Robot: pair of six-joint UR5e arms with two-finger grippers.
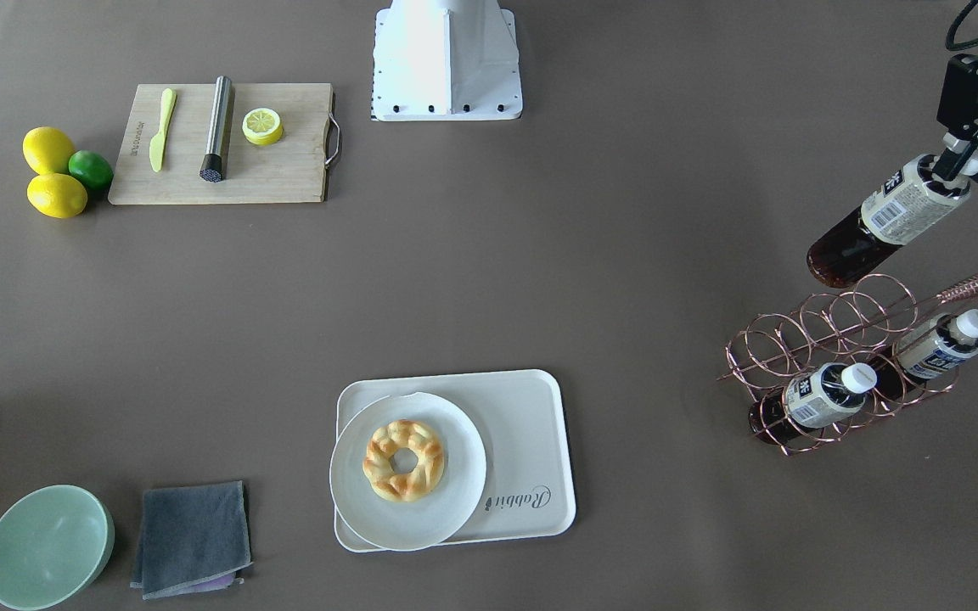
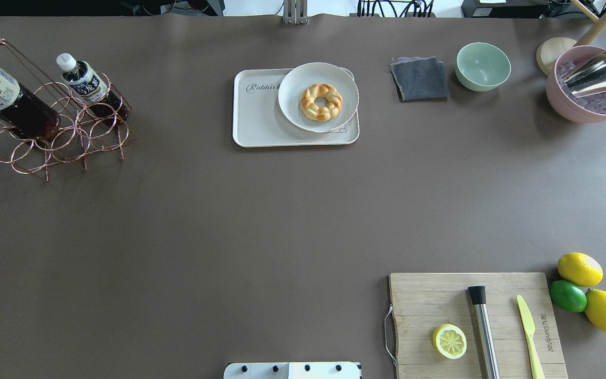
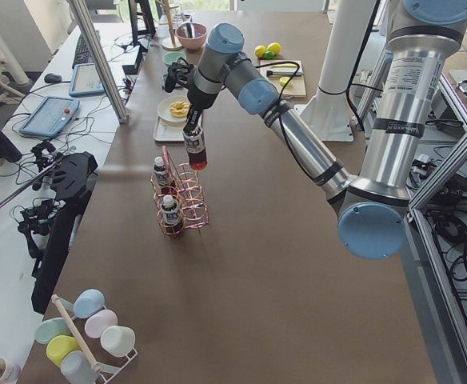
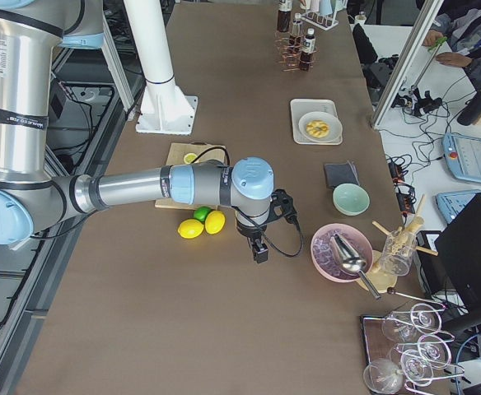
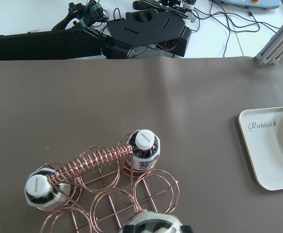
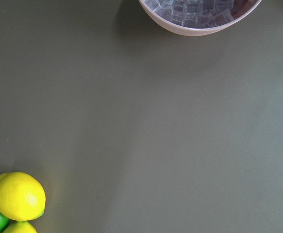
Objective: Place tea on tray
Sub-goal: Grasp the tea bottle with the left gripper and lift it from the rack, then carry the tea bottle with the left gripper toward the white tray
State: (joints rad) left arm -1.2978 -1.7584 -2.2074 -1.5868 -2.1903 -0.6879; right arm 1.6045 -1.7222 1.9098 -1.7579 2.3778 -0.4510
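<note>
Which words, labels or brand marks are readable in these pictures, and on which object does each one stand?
"Rabbit": grey script on the tray.
Lifted tea bottle: large white characters and a barcode on the label, too blurred to read with confidence.
Two racked tea bottles: same kind of label, print too small to read.
Cutting board: a short engraved mark near one edge, too small to read.
</note>
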